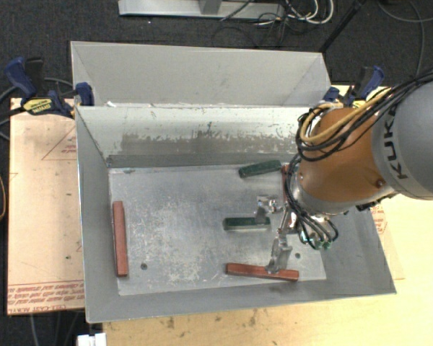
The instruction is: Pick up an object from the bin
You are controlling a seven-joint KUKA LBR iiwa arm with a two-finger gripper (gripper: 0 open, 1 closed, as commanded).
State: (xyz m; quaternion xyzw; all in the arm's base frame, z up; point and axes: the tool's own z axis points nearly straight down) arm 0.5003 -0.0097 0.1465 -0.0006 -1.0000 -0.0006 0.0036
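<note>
The grey bin (pixel 94 215) is the largest thing here, with a scuffed floor and a sloping back wall. My arm (pixel 411 150) comes in over its right edge. The orange cover (pixel 339 168) on my wrist, wrapped in cables, hangs above the right part of the floor.

Below the cover my pincer (pixel 278 249) points down near the bin's front right corner. Its tip is at the right part of the front red stick (pixel 249 269). That stick lies flat on the floor along the front edge, a little tilted. I cannot tell whether my pincer touches it, and I cannot tell whether my pincer is wide or narrow.

The left red stick (pixel 120 238) is the longest of the loose things. It lies flat along the bin's left edge, well apart from my pincer.

The middle green stick (pixel 245 223) lies flat towards the right of the floor, between the back wall and the front red stick. Its right end is just beside my pincer.

The back green stick (pixel 260 169) lies at the foot of the back wall, its right end close to my wrist cover.
</note>
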